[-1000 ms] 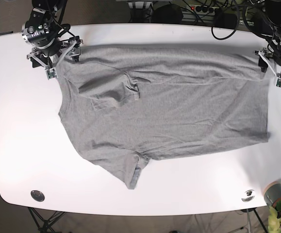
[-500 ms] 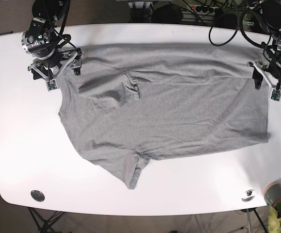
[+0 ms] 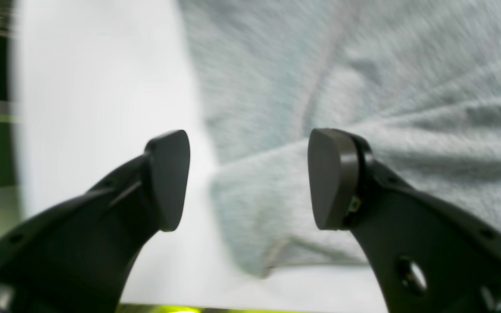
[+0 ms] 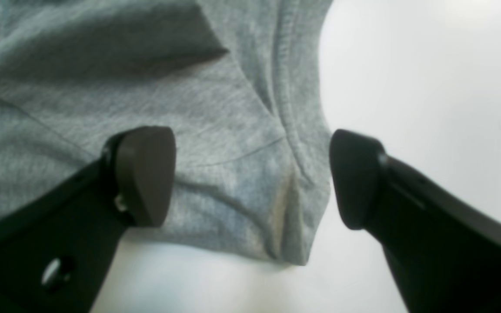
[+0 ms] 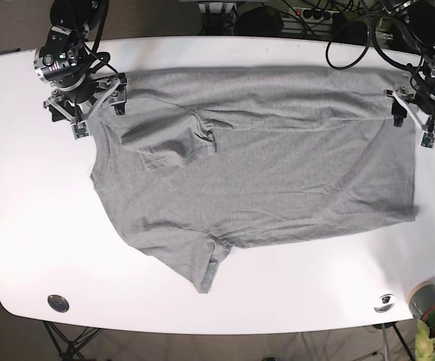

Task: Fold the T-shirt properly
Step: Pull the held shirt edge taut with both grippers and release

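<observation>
The heather-grey T-shirt (image 5: 262,165) lies spread on the white table (image 5: 22,226), its far edge folded over and one sleeve (image 5: 173,144) folded onto the body. No lettering shows. My right gripper (image 5: 97,105) is open at the shirt's far-left corner. In the right wrist view it (image 4: 250,178) straddles the grey corner with its ribbed seam (image 4: 294,121). My left gripper (image 5: 414,119) is open at the far-right corner. In the blurred left wrist view it (image 3: 250,180) straddles the folded cloth corner (image 3: 259,208), well above the table.
A second sleeve (image 5: 208,267) points toward the front edge. Two small round discs (image 5: 58,302) (image 5: 385,302) sit near the front corners. A grey pot with a plant (image 5: 429,302) stands at front right. Cables (image 5: 345,30) lie behind the back edge.
My left gripper has shifted slightly at the shirt's far-right corner. My right gripper has shifted slightly at the far-left corner. The shirt has not moved.
</observation>
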Tool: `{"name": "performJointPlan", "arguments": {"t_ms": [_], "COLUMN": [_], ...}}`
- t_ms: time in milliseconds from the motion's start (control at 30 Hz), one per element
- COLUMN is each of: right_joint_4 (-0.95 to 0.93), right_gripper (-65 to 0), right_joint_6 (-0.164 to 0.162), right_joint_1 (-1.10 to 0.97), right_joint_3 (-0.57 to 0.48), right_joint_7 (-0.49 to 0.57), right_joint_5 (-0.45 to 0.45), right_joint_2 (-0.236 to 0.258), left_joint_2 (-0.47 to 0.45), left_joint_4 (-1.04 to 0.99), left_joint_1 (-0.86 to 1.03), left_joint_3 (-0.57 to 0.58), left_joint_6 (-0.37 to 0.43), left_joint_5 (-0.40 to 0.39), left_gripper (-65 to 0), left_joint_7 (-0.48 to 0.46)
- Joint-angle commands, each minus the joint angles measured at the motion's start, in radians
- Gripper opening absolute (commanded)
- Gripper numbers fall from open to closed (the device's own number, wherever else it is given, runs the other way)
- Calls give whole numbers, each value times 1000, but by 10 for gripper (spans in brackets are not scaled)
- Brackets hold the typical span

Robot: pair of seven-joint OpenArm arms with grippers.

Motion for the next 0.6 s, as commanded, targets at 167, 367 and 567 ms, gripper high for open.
{"name": "performJointPlan", "arguments": {"t_ms": [167,367,567], "right_joint_4": [12,-25,-81], "right_gripper": [-187,-197,-195], "right_joint_6": [-3,-8,-8], "right_joint_1": [2,-13,-25], "right_joint_3": [4,9,9], "right_joint_7": [14,13,21], "right_joint_5": [4,3,3], "right_joint_2": [-8,-8,-8], "left_joint_2": [-16,-16,-16], "left_joint_4": [-87,-89,-159], "left_joint_1": [-2,35,81], "left_joint_3": [-9,-9,1], "left_joint_6": [3,3,3], "left_joint_5": [-1,0,2], "left_gripper": [-267,-267,-267], "left_joint_7": [-19,-20,-117]}}
